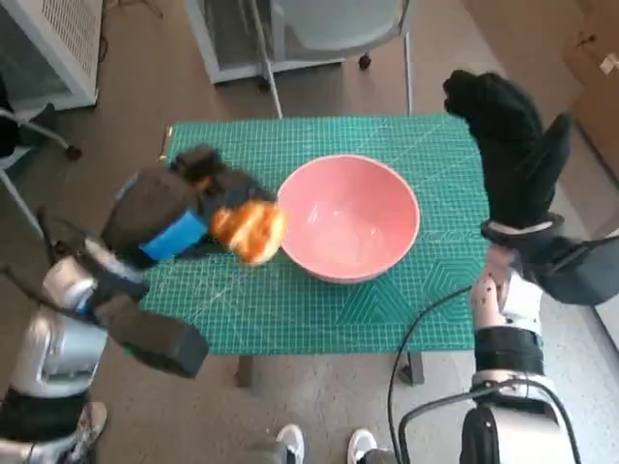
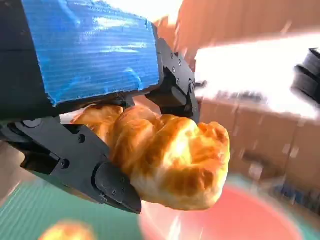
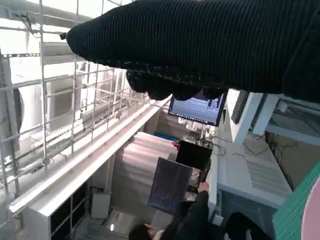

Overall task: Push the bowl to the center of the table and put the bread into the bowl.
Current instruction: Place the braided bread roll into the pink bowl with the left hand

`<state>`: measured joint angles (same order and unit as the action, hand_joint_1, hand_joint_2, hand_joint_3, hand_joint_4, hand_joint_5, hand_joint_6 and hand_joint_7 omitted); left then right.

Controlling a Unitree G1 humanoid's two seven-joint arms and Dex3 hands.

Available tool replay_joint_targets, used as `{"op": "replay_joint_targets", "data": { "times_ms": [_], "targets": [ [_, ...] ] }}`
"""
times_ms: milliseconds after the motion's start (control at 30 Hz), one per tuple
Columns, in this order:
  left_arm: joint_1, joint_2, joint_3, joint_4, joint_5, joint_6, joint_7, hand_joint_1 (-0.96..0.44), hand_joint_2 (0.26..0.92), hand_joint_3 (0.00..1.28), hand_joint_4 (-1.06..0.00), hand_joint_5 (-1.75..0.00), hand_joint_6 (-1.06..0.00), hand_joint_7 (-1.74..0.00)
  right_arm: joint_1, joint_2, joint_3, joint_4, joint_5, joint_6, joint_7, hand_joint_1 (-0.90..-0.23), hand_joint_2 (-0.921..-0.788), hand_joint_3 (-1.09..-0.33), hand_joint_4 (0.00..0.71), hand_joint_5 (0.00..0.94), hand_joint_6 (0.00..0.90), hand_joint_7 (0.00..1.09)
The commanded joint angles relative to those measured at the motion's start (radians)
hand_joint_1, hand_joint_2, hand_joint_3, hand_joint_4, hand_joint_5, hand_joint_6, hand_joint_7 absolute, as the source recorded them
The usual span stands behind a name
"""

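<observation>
- Head view: the pink bowl sits near the middle of the green worktop, so the pushing step looks done. The left robot hand holds the bread lifted just beside the bowl's rim on the robot's left, not yet over the hollow. The right robot hand is raised at the worktop's right edge, well apart from the bowl, and carries nothing; from here its fingers look extended rather than curled.
- Left wrist view: the left robot hand grips the bread between its two black fingers, with much of the loaf jutting out past the fingers. The bowl shows as a blurred pink shape beneath the bread. A second golden blur lies on the green mat near the picture's corner; I cannot tell what it is.
- Right wrist view: the right robot hand appears as a dark knitted band with nothing under it. Past it are a wire rack, a monitor and a seated person; a sliver of worktop and bowl shows at the corner.
- Step in hand: carrying the bread to the bowl. The next move, as I judge it, calls for shifting the left robot hand further over the bowl's hollow, lowering it, then releasing.
</observation>
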<state>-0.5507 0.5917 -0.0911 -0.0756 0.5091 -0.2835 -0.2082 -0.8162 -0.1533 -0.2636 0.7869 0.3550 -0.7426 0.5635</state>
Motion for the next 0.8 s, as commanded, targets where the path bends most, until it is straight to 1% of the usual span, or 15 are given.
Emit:
{"op": "replay_joint_targets", "data": {
  "times_ms": [33,133,267,500,633,800],
  "targets": [
    [-0.1,-0.077,-0.063,0.094,0.021,0.0,0.022,0.0,0.911,0.0,-0.74,-1.12,-0.76,-1.01,0.013,-0.005,-0.003,0.011,0.007,0.004,0.012,-0.652,-0.921,-0.604,0.247,0.003,0.361,0.01],
    [-0.149,-0.111,-0.096,0.169,0.037,-0.018,0.041,0.0,0.917,0.02,-0.72,-1.14,-0.73,-1.05,0.017,-0.006,-0.004,0.005,0.006,0.003,0.012,-0.653,-0.921,-0.604,0.247,0.003,0.363,0.01],
    [-0.229,-0.161,-0.151,0.315,0.065,-0.059,0.072,0.0,0.92,0.05,-0.67,-1.17,-0.68,-1.12,0.028,-0.01,-0.005,-0.012,0.004,0.004,0.01,-0.651,-0.921,-0.607,0.248,0.003,0.364,0.01],
    [-0.339,-0.226,-0.226,0.526,0.09,-0.111,0.08,0.0,0.921,0.09,-0.63,-1.2,-0.63,-1.19,0.048,-0.019,-0.008,-0.041,0.001,0.004,0.003,-0.639,-0.921,-0.614,0.248,0.002,0.364,0.01],
    [-0.379,-0.25,-0.258,0.614,0.105,-0.133,0.09,0.0,0.92,0.11,-0.61,-1.23,-0.6,-1.21,0.057,-0.021,-0.009,-0.055,-0.004,0.007,-0.006,-0.632,-0.921,-0.62,0.247,0.001,0.363,0.01],
    [-0.414,-0.281,-0.311,0.714,0.152,-0.152,0.124,0.0,0.92,0.12,-0.6,-1.24,-0.6,-1.21,0.076,-0.022,-0.006,-0.085,-0.013,0.01,-0.025,-0.629,-0.921,-0.624,0.245,0.0,0.361,0.0]
  ]
}}
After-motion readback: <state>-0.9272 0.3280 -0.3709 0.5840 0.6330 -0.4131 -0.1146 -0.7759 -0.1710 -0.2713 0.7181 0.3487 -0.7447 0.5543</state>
